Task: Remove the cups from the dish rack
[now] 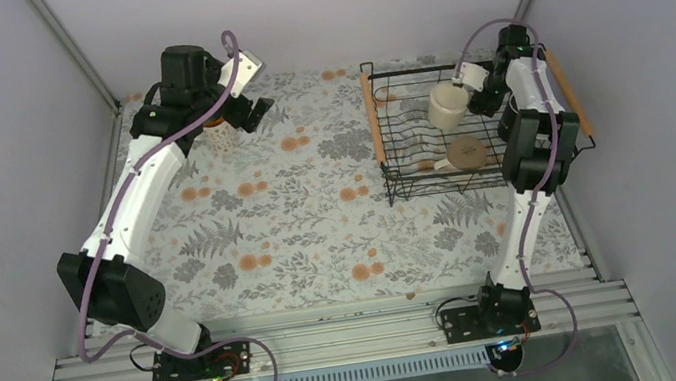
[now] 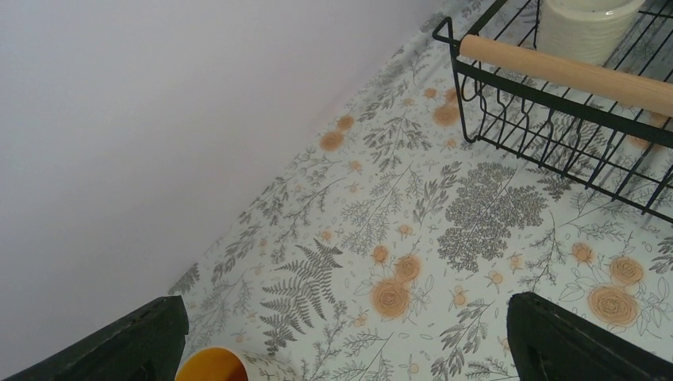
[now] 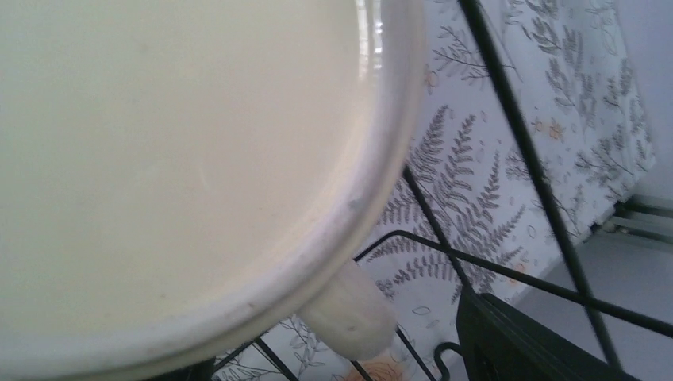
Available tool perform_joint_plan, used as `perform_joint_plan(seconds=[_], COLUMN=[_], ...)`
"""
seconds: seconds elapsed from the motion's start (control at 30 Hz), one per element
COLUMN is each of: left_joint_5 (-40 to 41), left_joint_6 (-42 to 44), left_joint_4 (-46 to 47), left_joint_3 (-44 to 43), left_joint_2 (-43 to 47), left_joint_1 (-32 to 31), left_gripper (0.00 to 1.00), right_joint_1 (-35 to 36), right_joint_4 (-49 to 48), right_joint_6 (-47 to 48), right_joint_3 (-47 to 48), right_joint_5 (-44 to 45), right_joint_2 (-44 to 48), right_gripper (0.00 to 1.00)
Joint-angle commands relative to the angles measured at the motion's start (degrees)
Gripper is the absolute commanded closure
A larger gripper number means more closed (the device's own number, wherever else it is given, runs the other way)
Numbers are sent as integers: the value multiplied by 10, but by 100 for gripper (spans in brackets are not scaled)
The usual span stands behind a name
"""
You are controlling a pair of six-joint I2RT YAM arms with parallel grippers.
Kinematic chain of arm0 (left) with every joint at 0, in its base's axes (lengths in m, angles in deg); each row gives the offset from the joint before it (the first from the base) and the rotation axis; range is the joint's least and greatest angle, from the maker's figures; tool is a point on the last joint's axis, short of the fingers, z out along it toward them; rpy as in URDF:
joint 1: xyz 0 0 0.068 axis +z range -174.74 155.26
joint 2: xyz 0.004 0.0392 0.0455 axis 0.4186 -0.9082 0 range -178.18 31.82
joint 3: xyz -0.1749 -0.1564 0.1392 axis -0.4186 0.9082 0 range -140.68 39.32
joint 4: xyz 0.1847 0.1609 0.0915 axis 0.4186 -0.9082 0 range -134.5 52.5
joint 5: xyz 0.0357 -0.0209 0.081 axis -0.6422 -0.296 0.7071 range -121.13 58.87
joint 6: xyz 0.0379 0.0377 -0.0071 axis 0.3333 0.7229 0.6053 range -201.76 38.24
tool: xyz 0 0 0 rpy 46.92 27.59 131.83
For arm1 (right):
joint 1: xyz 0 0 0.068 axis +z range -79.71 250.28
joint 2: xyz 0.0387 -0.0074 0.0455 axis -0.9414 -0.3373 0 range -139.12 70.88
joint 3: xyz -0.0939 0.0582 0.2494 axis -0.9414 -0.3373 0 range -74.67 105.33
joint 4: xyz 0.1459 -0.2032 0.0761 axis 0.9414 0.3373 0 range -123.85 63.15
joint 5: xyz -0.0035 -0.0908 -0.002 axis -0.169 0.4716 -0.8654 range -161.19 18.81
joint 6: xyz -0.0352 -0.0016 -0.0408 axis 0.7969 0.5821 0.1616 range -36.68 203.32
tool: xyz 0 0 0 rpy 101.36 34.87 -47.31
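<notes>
- Black wire makes up the dish rack, which sits at the far right of the flowered surface. It has a wooden bar handle on its left side and another on its right side.
- The tall cream cup is inside the rack's far half. It is upright, with its mouth turned up.
- In the right wrist view that cup's pale inside fills most of the picture, and a stubby handle pokes out below its rim.
- One dark finger shows to the right of the cup, with rack wire and cloth visible in the gap between them. The other finger is hidden, but this end effector is not yet gripping the cup.
- A beige cup sits in the near half of the rack with a round face turned up. I cannot tell whether that face is its mouth or its base.
- Out on the surface at the far left stands the patterned white cup, well away from the rack.
- The left end effector hangs just beside and above the patterned cup.
- In the left wrist view its fingers are spread wide with nothing between them. The cup's orange inside shows at the bottom edge, close to the left finger.
- Across the cloth in the same view I can see the rack's corner and the ribbed wall of the cream cup above the wooden bar.
</notes>
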Motion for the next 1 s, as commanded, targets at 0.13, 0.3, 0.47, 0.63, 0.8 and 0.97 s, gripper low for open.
perform_joint_plan(seconds=[0.13, 0.3, 0.47, 0.63, 0.8, 0.97], left_joint_5=[-9, -16, -24, -41, -83, -190], left_joint_6=[-1, -7, -12, -11, -9, -20], left_joint_4=[-6, -12, -18, -20, -28, -2], left_joint_3=[-13, -25, -32, -37, -60, -73], left_joint_2=[-3, -15, -25, -28, -29, -14], left_joint_1=[1, 0, 1, 0, -5, -15], left_gripper=[0, 0, 0, 0, 0, 0], right_joint_1=[10, 11, 11, 11, 11, 15], right_joint_4=[58, 60, 81, 101, 121, 115], right_joint_6=[24, 33, 34, 32, 11, -18], right_joint_3=[19, -1, -5, -16, -19, -45], right_joint_5=[-69, -78, -89, -100, -115, -127], right_joint_2=[-10, 8, 24, 52, 107, 190], right_gripper=[53, 78, 91, 96, 96, 96])
